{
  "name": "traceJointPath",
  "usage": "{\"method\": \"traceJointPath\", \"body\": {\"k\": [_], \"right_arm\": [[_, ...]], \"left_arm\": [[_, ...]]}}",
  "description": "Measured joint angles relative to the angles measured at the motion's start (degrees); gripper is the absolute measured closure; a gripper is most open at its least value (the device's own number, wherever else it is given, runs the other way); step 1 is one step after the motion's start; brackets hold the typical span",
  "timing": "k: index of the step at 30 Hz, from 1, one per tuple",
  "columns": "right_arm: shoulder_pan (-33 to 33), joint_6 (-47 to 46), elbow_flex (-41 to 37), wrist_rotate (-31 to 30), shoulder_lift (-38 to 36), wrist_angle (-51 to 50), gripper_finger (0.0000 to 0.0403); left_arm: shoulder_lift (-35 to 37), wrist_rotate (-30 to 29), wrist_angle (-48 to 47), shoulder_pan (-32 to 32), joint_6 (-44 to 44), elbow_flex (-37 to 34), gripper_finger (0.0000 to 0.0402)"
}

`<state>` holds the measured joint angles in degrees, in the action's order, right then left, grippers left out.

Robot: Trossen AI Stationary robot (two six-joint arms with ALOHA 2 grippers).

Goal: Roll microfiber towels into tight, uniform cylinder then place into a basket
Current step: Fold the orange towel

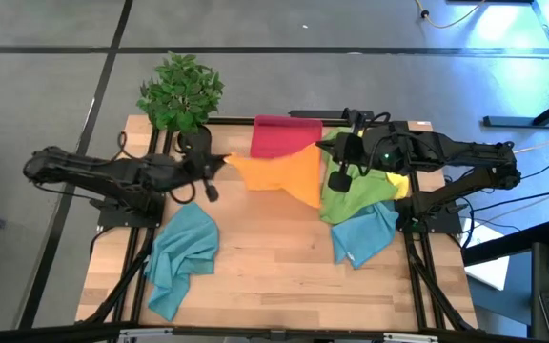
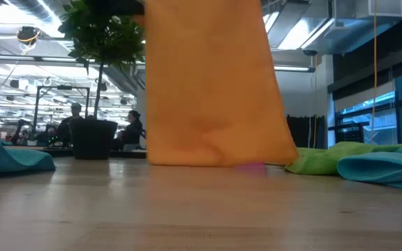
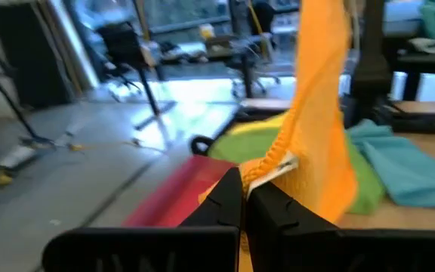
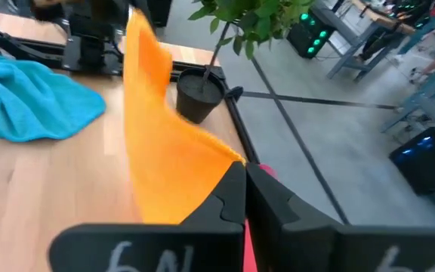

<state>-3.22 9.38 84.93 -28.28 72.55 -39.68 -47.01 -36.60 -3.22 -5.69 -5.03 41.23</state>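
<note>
The high view looks straight down on the whole table (image 1: 284, 276). The low view looks level across the tabletop, perhaps very near the orange towel (image 2: 211, 84). Both wrist views look closely along their fingers at this same towel.

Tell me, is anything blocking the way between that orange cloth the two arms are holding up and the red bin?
Nothing visible does. The orange towel hangs stretched between the left gripper and the right gripper, both shut on it, right in front of the basket, partly covering it. The other towels lie off to the sides.
</note>
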Motion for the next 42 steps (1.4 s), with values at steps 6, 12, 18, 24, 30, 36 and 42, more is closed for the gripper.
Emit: {"method": "traceJointPath", "body": {"k": [6,12,18,24,30,36,42], "right_arm": [[0.6,3.6,0.0,-4.9,0.0,2.1,0.0398],[5.4,4.5,0.0,-0.1,0.0,6.1,0.0399],[11.2,4.1,0.0,8.1,0.0,7.2,0.0400],[11.1,1.3,0.0,10.3,0.0,6.0,0.0401],[3.9,-1.9,-2.0,10.3,0.1,2.2,0.0402],[-5.2,-8.7,-11.2,10.3,0.2,3.2,0.0402],[-14.9,-18.7,-21.3,10.4,0.2,8.7,0.0402]], "left_arm": [[4.6,-2.9,0.0,2.0,-6.8,2.4,0.0401],[5.0,-2.6,-1.5,3.7,-12.3,8.4,0.0401],[4.6,0.8,-3.3,4.7,-13.8,10.5,0.0401],[3.8,1.1,-12.4,4.1,-8.6,10.5,0.0401],[3.0,4.8,-23.1,-0.9,1.2,10.6,0.0401],[-0.6,4.8,-28.0,-10.6,12.0,10.6,0.0401],[-9.0,4.8,-27.6,-22.6,21.1,10.6,0.0401]]}}
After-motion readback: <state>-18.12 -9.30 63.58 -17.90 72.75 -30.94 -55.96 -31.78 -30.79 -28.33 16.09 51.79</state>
